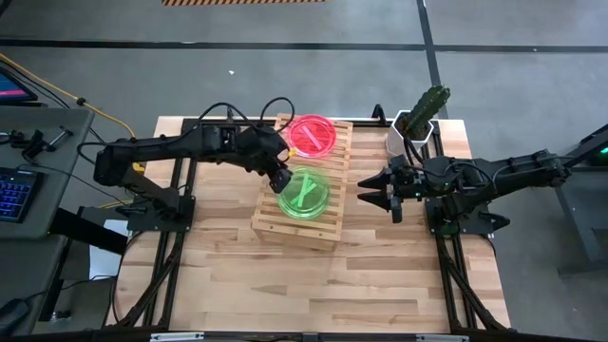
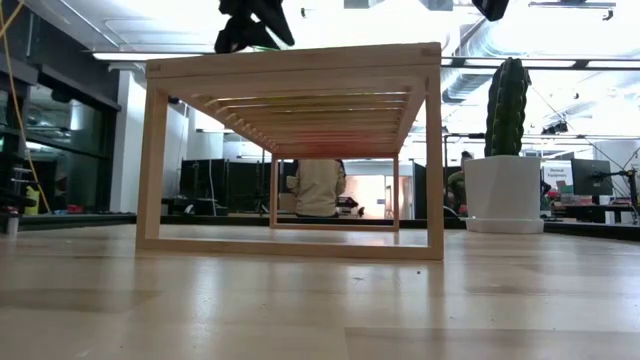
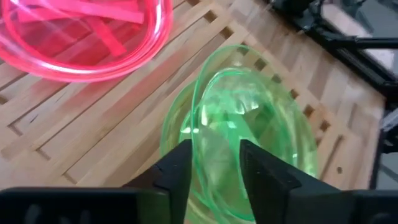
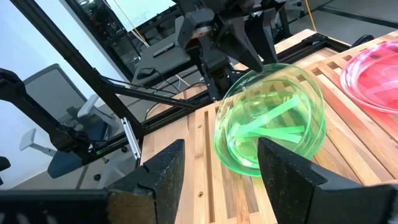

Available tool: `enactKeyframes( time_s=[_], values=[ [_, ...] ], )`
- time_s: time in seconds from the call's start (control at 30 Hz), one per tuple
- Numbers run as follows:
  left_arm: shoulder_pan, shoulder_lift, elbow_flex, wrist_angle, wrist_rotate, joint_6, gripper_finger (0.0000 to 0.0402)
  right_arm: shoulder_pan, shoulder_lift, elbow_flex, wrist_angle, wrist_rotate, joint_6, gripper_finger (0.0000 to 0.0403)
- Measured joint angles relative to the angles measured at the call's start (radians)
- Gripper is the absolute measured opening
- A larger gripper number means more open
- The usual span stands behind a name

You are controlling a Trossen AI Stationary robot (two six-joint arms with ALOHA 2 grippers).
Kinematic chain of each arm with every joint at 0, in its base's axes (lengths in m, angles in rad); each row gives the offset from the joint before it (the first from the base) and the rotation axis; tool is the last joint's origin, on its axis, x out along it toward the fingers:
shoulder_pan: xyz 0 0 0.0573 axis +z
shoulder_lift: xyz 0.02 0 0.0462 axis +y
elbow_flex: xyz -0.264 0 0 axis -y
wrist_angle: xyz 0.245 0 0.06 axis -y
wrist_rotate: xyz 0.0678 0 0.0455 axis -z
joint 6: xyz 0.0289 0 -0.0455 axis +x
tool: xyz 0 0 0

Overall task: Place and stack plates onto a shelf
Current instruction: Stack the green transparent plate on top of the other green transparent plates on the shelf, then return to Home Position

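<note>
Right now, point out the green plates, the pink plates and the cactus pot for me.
green plates (image 1: 304, 193), high view, centre mark of the top plate.
pink plates (image 1: 312, 136), high view, middle of the stack on the shelf.
cactus pot (image 2: 503, 193), low view, front wall of the white pot.

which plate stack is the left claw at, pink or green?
The green plates, nearer the shelf's front end; the left claw grips the top one's rim. The pink plates sit untouched.

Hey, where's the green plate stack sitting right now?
In the high view the green plates sit on the near half of the shelf, beside the pink plates farther back, with the left gripper at their left rim.
</note>
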Motion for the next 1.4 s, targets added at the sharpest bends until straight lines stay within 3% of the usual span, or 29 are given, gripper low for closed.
enactKeyframes(
  time_s=[0.3, 0.47, 0.6, 0.73, 1.07, 1.23, 1.4],
  values=[
    [0.021, -0.012, 0.065, -0.024, 0.015, 0.02, 0.0174, 0.0, 0.0, 0.0, 0.0, 0.0, 0.0, 0.0185],
    [0.025, -0.056, 0.077, -0.018, 0.011, 0.033, 0.0179, 0.0, 0.0, 0.0, 0.034, 0.0, 0.0, 0.0185],
    [-0.006, -0.122, 0.055, 0.09, -0.033, 0.044, 0.0174, 0.0, 0.0, 0.0, 0.092, 0.0, 0.0, 0.0185],
    [-0.098, -0.23, -0.076, 0.353, -0.119, 0.103, 0.0168, 0.0, 0.0, 0.0, 0.146, 0.0, 0.001, 0.0185],
    [-0.303, -0.462, -0.605, 1.057, -0.21, 0.139, 0.0145, 0.0, 0.0, 0.0, 0.159, 0.036, 0.0, 0.0185],
    [-0.343, -0.576, -0.794, 1.177, -0.268, 0.158, 0.0106, 0.0, 0.0, 0.0, 0.159, 0.037, 0.0, 0.0185],
    [-0.335, -0.729, -0.935, 1.175, -0.274, 0.208, 0.0027, 0.0, 0.0, 0.0, 0.16, 0.037, -0.001, 0.0185]
  ],
)
